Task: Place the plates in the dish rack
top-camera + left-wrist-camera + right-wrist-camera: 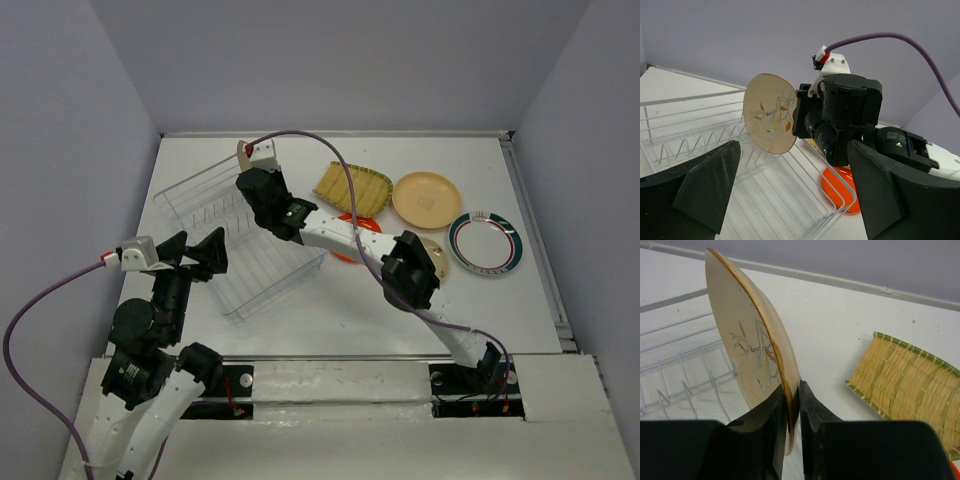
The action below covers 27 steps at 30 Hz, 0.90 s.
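Right gripper (791, 392) is pinched on the rim of the cream branch plate (747, 340), holding it upright over the dish rack (695, 97) dividers. Left gripper (795, 165) is gaping wide with nothing in it, just off the rack's near-left corner.

Plain gray-purple walls (350, 60) stand on three sides of a white table (520, 300) (the light is soft and even).

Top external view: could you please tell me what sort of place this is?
Probably a robot test cell, not a kitchen: a white table boxed in by plain grey walls, two black-and-white robot arms bolted at its near edge, and a clear wire dish rack.
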Available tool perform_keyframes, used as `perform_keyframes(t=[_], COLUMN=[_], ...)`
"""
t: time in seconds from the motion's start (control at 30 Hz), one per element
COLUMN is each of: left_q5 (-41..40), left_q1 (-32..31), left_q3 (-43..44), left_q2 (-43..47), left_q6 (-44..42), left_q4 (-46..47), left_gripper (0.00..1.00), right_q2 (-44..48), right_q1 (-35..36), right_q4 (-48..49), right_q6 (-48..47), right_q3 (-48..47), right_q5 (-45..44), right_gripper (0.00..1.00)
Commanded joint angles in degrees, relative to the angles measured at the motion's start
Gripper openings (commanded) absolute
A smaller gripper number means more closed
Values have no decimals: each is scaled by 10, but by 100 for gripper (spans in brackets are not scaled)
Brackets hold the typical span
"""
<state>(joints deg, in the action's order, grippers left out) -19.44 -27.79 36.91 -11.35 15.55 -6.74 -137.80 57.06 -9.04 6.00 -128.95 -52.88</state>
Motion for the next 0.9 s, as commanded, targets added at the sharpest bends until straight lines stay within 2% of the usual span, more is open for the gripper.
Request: perform_keyframes(t=[0.0,0.2,0.23,0.33,0.37,0.47,0.5,0.53,0.57,0.63,0.67,0.7,0.73,0.77,0.83,0.87], left_q5=[-12,-10,-11,-9,-5,-1,3,5,5,7,9,12,12,14,12,12], left_q1=[-1,-1,-1,-2,-1,-2,-2,-2,-3,-7,-9,-11,-13,-15,-18,-20], left_q3=[19,19,19,19,17,16,15,15,15,14,14,14,13,13,12,12], left_q2=[1,4,4,-2,-1,-2,-1,-1,1,3,5,10,12,12,11,11], left_q6=[-4,-5,-5,-7,-9,-10,-10,-10,-11,-13,-13,-13,-14,-15,-17,-16], left_q4=[22,22,23,23,24,25,25,25,26,25,25,27,28,28,29,30], left_gripper=[99,99,99,99,99,99,99,99,99,99,99,99,99,99,99,99], right_q2=[4,25,31,59,91,182,272,273,344,414,448,510,541,604,670,703], right_q1=[2,7,7,7,7,7,-19,-19,-30,-74,-95,-119,-170,-192,-262,-283], right_q4=[114,114,114,109,103,92,65,60,57,53,37,28,18,14,10,10], right_q6=[7,6,6,8,14,35,79,101,122,163,214,241,289,308,372,393], right_q3=[-9,3,6,24,47,138,240,241,331,435,485,586,638,739,833,876], right_q5=[-33,-15,-7,11,25,73,130,161,190,242,298,329,378,391,426,435], right_gripper=[25,46,53,62,66,68,68,68,68,68,64,62,55,48,28,25])
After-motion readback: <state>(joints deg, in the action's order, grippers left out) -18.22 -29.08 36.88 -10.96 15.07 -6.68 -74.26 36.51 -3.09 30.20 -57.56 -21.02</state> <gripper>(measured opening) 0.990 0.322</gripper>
